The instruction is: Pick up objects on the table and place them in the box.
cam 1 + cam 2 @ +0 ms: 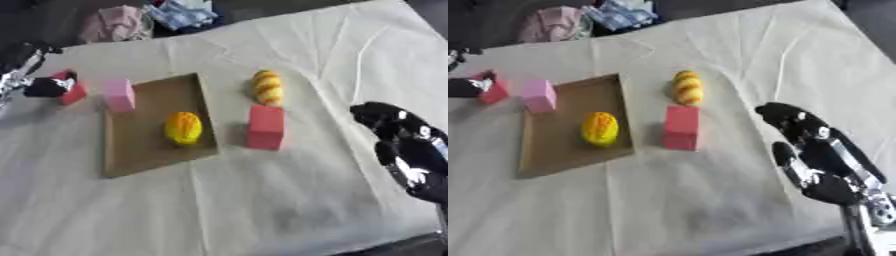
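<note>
Probably light and stiff, the red block at 9 o'clock of the relaxed, empty right hand suits gripping its 2 flat sides

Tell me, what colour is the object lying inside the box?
Yellow-orange object, seen best in the left eye view.

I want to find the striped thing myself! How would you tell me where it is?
Find the flat brown box in the middle of the cloth. Just off its right side stands a red block, and behind that lies the striped thing. It is the only long, rounded one with yellow and orange bands; the yellow thing inside the box has none.
</note>
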You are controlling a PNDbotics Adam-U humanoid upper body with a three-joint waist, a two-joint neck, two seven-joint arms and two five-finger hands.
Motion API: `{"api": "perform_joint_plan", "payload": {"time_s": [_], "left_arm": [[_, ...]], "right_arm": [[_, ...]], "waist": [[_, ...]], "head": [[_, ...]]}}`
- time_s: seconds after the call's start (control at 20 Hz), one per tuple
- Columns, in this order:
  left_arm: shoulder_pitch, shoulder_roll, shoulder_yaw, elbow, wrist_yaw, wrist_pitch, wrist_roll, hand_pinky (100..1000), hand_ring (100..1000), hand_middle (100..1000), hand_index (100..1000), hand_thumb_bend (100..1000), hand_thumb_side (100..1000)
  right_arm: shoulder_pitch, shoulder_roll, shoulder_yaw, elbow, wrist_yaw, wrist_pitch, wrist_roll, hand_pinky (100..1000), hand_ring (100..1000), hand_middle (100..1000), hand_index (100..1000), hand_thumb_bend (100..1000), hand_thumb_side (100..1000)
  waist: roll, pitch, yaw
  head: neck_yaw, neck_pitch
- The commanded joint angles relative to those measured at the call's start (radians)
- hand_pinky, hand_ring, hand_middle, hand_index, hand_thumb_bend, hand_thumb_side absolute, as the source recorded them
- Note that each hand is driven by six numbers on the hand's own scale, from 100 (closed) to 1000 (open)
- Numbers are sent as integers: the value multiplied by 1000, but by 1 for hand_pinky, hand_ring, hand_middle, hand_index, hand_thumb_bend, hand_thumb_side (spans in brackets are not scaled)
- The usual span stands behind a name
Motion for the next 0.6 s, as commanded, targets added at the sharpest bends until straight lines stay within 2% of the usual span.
{"api": "perform_joint_plan", "payload": {"time_s": [0.05,0.3,0.6], "left_arm": [[-8,20,14,4,-16,11,-2,787,804,834,889,222,502],[-2,14,10,18,-28,10,-35,783,801,831,889,244,516],[1,4,14,33,-56,31,-7,773,791,823,891,253,449]], "right_arm": [[-14,-14,1,-25,-4,-2,2,1000,965,857,911,100,374],[-16,-12,1,-26,-6,-2,4,1000,965,857,911,100,374],[-17,-12,1,-26,-6,-2,4,1000,964,857,911,100,371]], "waist": [[11,1,1],[9,2,2],[7,6,5]], "head": [[41,-23],[76,-27],[99,-27]]}}
